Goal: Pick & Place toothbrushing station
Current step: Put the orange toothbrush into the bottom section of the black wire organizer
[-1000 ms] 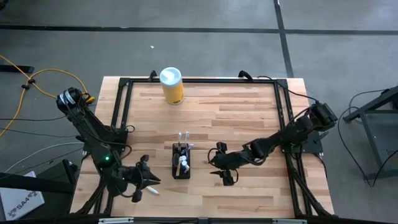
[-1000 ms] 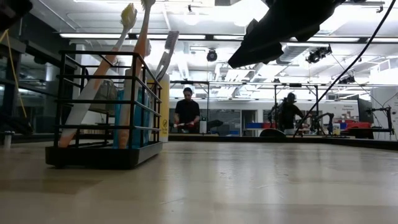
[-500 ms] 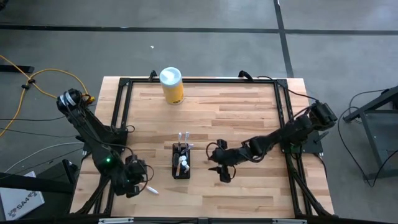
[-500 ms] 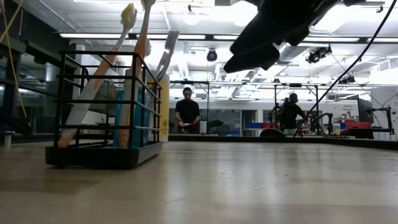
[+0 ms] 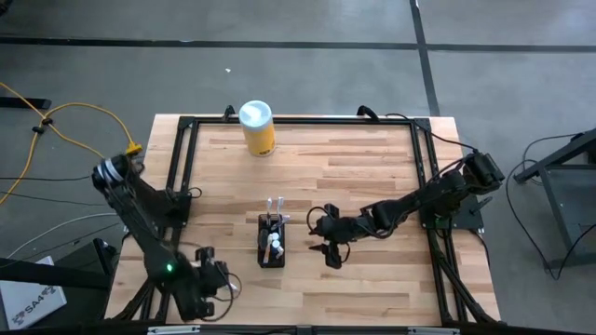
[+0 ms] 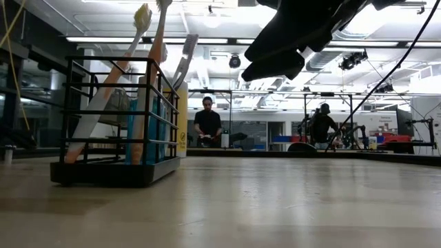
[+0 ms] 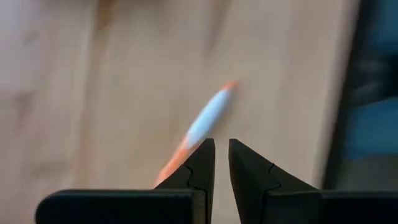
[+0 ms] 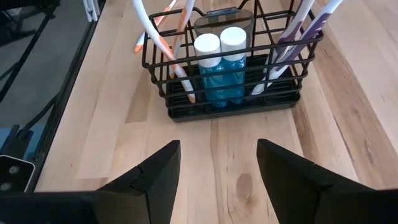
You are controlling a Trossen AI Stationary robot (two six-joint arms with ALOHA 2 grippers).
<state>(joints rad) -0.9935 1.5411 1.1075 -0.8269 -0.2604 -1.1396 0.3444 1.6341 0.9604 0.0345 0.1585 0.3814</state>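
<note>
right claw (image 5: 326,253) nearer toothbrushing station (image 5: 272,241)

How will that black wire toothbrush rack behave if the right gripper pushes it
The rack probably slides rather than tips: its base looks flat and broad. It likely feels light, being open wire. The tall toothbrushes lean loosely and may rattle or shift.

Open right gripper (image 8: 217,165) faces the toothbrushing station (image 8: 230,93) (brushes, two blue tubes)

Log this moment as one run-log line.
right tool: open, facing toothbrushing station | left tool: nearly closed, empty, over loose toothbrush | station: upright on table
</note>
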